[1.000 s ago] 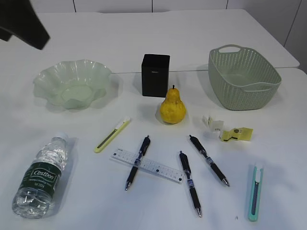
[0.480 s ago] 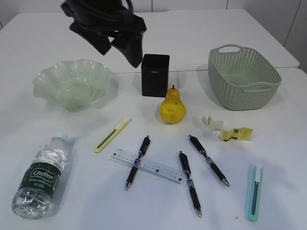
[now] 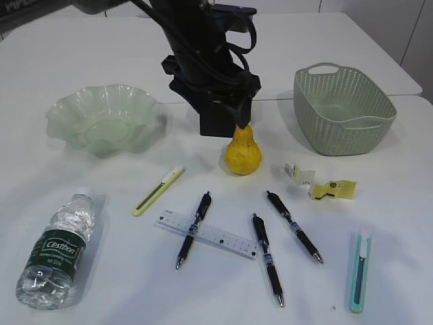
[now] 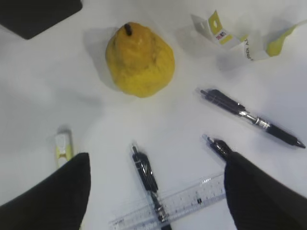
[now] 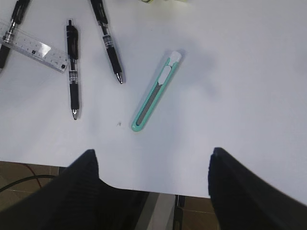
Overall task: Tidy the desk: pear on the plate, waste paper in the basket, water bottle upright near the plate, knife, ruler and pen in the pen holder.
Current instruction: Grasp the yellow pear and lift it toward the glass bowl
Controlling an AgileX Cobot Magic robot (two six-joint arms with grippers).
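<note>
Pear (image 3: pixel 243 153) sat upright on the white table (image 3: pixel 101 284), just in front of the black pen holder (image 3: pixel 218 116) and well to the right of the wavy green plate (image 3: pixel 101 116). Nothing had been tidied yet, by the look of it. The bottle (image 3: pixel 59 247) lay on its side near the front left corner. The yellow knife (image 3: pixel 159 190), the ruler (image 3: pixel 207 233), three pens and the green knife (image 5: pixel 157 90) lay flat on the table. The waste paper (image 3: pixel 321 185) lay in front of the basket (image 3: pixel 342 108), not in it.

The left pincer (image 4: pixel 156 184) hung over the pear with its two dark fingers spread wide and nothing between them. The right pincer (image 5: pixel 153 187) was spread wide too, empty, over the table edge near the green knife.

The step in hand looked like picking up the pear. To do it well, the left pincer should line up so the pear's fat round belly sits right between the fingers, then go straight down and squeeze gently there, not at the thin top near the stem. The pen holder stood very close behind, so the arm should be careful not to bump it. A pear is round and could roll or slip.
</note>
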